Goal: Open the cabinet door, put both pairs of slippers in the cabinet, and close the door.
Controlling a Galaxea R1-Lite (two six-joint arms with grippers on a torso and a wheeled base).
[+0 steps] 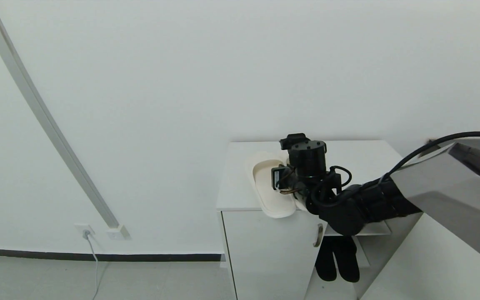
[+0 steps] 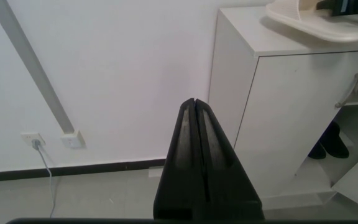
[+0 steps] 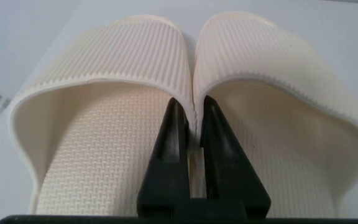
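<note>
1. The cream slippers point(image 1: 270, 199) are held side by side just above the top of the white cabinet point(image 1: 356, 158), near its left front corner. Their heels are sticking out a little over the front edge.
2. The right gripper point(image 1: 283, 184) is reaching down onto the pair from the cabinet's right side.
3. In the right wrist view, the right gripper point(image 3: 194, 127) is pinching the two touching inner walls of the cream slippers point(image 3: 104, 124). One black finger is sitting inside each slipper, just behind the ribbed straps, and the claw is clamped on the pair.
4. The left gripper point(image 2: 194, 109) is hanging low in front of the wall, well to the left of the cabinet point(image 2: 278, 112). Its claw is pressed fully together and is carrying nothing.
5. The closed door point(image 1: 265, 250) is covering the cabinet's left half, with its handle point(image 1: 318, 235) at its right edge.
6. The right half is standing open, and the black slippers point(image 1: 336, 258) are resting inside on a lower level, toes pointing inward.
7. A wall socket point(image 1: 84, 230) with a cable plugged in is sitting low on the wall, well apart from the cabinet.
</note>
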